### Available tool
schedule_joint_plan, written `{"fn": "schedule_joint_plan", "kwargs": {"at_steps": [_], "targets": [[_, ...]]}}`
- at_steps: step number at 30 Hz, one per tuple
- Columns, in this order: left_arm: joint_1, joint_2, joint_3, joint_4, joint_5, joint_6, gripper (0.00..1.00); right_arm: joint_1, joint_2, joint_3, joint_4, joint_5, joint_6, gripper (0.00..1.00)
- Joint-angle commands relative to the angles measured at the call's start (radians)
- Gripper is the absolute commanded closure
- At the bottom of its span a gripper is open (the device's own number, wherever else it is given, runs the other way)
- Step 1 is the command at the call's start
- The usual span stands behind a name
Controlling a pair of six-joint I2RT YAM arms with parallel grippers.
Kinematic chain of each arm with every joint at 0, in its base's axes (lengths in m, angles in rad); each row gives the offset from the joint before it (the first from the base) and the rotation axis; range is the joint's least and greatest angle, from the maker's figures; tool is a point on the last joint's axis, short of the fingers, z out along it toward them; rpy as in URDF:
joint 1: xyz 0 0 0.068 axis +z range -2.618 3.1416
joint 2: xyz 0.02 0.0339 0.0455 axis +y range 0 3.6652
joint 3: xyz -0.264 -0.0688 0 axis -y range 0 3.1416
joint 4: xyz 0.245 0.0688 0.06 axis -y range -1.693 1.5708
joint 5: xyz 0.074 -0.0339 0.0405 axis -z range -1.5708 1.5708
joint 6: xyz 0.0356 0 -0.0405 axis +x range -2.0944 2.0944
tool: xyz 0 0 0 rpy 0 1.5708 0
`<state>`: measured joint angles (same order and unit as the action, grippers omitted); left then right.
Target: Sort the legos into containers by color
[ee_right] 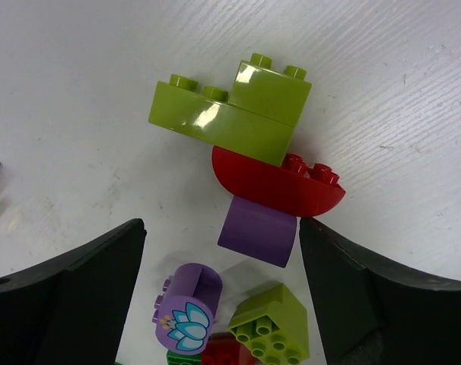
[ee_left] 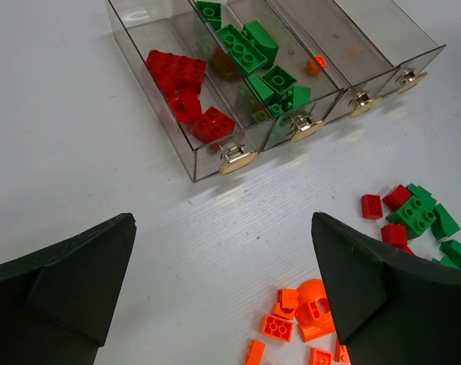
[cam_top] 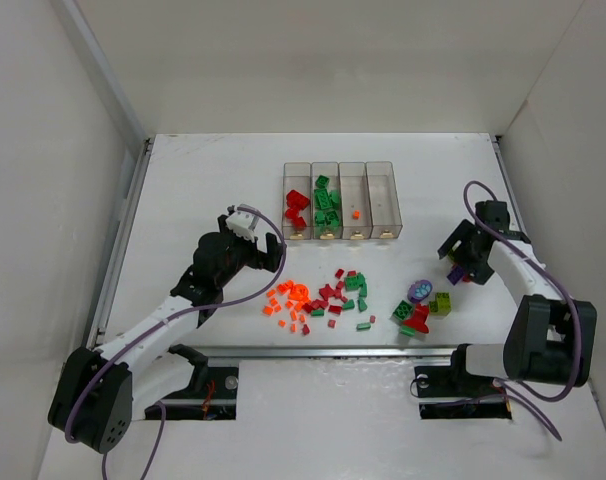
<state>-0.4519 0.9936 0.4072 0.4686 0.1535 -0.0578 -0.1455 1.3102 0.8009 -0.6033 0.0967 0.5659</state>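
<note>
Since your left pincer (ee_left: 223,220) and right pincer (ee_right: 221,226) both gape empty, beware: lime brick (ee_right: 230,114), red brick (ee_right: 276,182) and purple piece (ee_right: 257,232) touch at twelve o'clock, inviting a mixed-colour grab.

The white table (cam_top: 183,190) carries a row of four clear bins (cam_top: 382,190) toward its far side. Nearer lie orange bits (cam_top: 288,298) on the left, red and green bricks (cam_top: 345,290) in the middle, and a lime, purple, red and green clump (cam_top: 423,305) on the right
</note>
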Motion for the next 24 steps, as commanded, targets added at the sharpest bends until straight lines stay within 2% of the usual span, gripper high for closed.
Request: {"fn": "schedule_joint_plan", "kwargs": {"at_steps": [1, 5, 6, 9, 10, 13, 15, 17, 20, 24], "targets": [[-0.004, -0.027, 0.001, 0.054, -0.002, -0.019, 0.0, -0.008, 0.014, -0.012, 0.053, 0.006, 0.009, 0.13], [-0.004, -0.027, 0.001, 0.054, -0.002, -0.019, 0.0, -0.008, 0.024, -0.012, 0.062, 0.015, 0.0, 0.24], [-0.004, -0.027, 0.001, 0.054, -0.002, -0.019, 0.0, -0.008, 0.024, -0.012, 0.062, 0.015, 0.0, 0.31], [-0.004, -0.027, 0.001, 0.054, -0.002, -0.019, 0.0, -0.008, 0.035, -0.003, 0.062, 0.015, -0.009, 0.42], [-0.004, -0.027, 0.001, 0.054, -0.002, -0.019, 0.0, -0.008, 0.035, -0.003, 0.062, 0.015, -0.009, 0.51], [-0.004, -0.027, 0.001, 0.054, -0.002, -0.019, 0.0, -0.008, 0.035, -0.003, 0.062, 0.015, -0.018, 0.67], [-0.004, -0.027, 0.001, 0.054, -0.002, -0.019, 0.0, -0.008, 0.026, -0.003, 0.062, 0.026, -0.027, 0.71], [-0.004, -0.027, 0.001, 0.054, -0.002, -0.019, 0.0, -0.008, 0.026, 0.007, 0.062, 0.037, -0.04, 0.81], [-0.004, -0.027, 0.001, 0.054, -0.002, -0.019, 0.0, -0.008, 0.014, 0.017, 0.053, 0.037, -0.066, 0.89], [-0.004, -0.027, 0.001, 0.054, -0.002, -0.019, 0.0, -0.008, 0.004, 0.044, 0.031, 0.025, -0.09, 0.89]]}}
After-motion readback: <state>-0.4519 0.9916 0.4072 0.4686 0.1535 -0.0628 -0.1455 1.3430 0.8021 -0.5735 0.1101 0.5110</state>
